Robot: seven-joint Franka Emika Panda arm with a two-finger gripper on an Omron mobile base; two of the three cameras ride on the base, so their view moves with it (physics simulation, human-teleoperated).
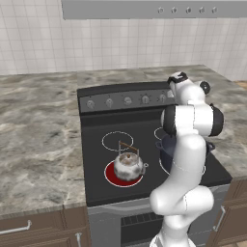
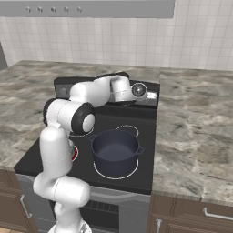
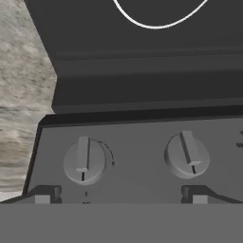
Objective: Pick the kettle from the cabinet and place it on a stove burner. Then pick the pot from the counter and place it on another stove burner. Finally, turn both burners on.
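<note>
The silvery kettle (image 1: 128, 164) with its brown handle stands on the stove's front left burner (image 1: 110, 178), which glows red. The dark blue-grey pot (image 2: 114, 149) sits without a lid on the front right burner; in the left base view my arm covers most of the pot (image 1: 165, 148). My gripper (image 3: 121, 195) is open and empty, held close in front of the stove's back control panel (image 3: 137, 142). Its fingertips (image 3: 45, 194) straddle two grey knobs: one knob (image 3: 84, 161) on the left and another knob (image 3: 187, 154) on the right. The cabinet is under the counter.
The marble-look counter (image 1: 38, 135) runs on both sides of the black stove (image 1: 96, 144). A row of knobs (image 1: 128, 100) lines the back panel. A grey hood (image 1: 144, 8) hangs above. Brown drawers (image 2: 200, 214) sit under the counter. A white burner ring (image 3: 159, 14) lies beyond the panel.
</note>
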